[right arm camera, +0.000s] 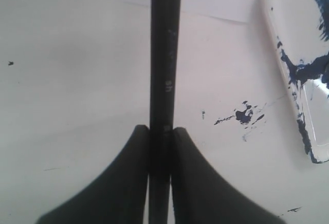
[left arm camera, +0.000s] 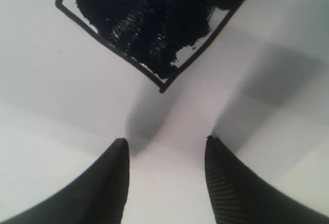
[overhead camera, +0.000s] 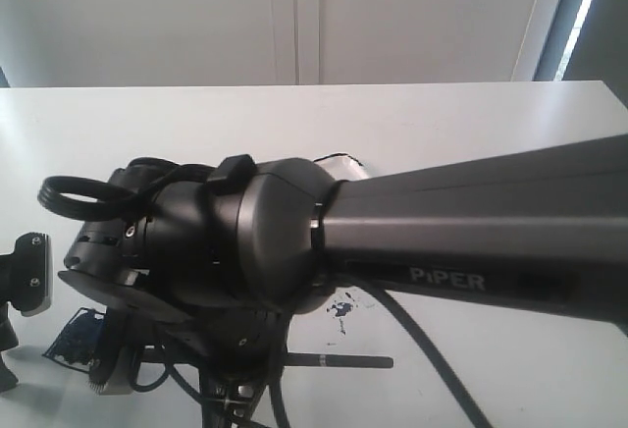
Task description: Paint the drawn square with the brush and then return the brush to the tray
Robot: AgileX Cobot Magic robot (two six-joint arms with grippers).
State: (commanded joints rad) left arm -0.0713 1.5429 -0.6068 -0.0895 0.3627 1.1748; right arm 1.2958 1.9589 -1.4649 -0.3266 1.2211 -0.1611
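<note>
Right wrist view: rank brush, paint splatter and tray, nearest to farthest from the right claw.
1. Brush, clamped in the right claw.
2. Paint splatter, on the table between claw and tray.
3. Tray, beyond the splatter.

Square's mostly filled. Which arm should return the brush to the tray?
Right. The right pincer is shut on the brush, tray close by; the left pincer is open, empty, near the drawn square.
</note>
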